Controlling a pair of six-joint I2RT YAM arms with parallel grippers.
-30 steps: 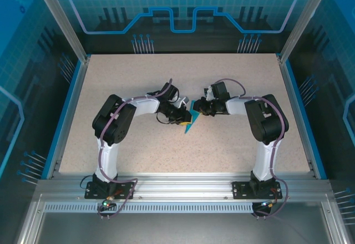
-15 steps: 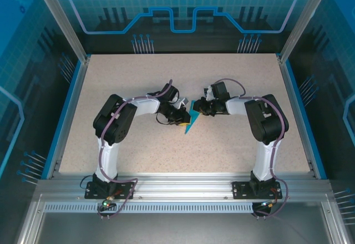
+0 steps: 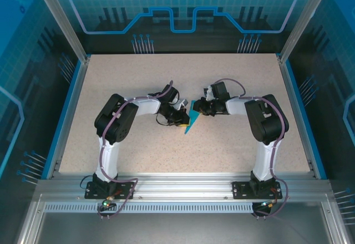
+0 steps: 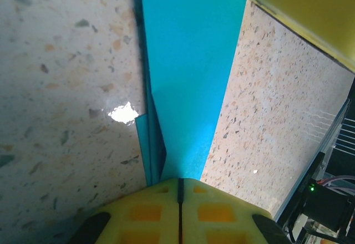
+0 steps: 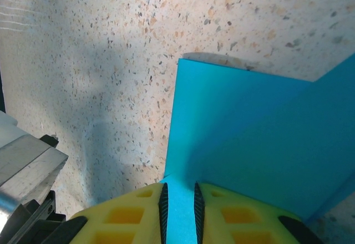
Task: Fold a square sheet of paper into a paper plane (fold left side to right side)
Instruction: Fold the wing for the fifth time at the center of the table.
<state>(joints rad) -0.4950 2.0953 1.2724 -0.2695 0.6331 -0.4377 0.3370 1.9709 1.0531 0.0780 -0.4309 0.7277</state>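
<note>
Left gripper [image 4: 180,184]: yellow pads pressed flat together, with only a hairline seam between them
Paper at the left jaws: the blue paper [image 4: 188,61] runs straight out ahead of the closed tips, narrow close to them and widening farther off; a raised crease leads right up to the seam, but I cannot tell whether the pads actually pinch it
Right gripper [image 5: 177,194]: pads a narrow slit apart, not closed, with blue showing in the slit
Paper at the right jaws: it spreads out ahead of the tips and off to their right; one straight edge starts just left of the slit, and a square corner lies farther ahead
Paper overall: a pointed wedge lying between the two sets of jaws, its point toward the near edge of the table [image 3: 233,144]
Table: speckled beige, showing on both sides of the paper ahead of the left jaws and beyond the paper's corner ahead of the right jaws
</note>
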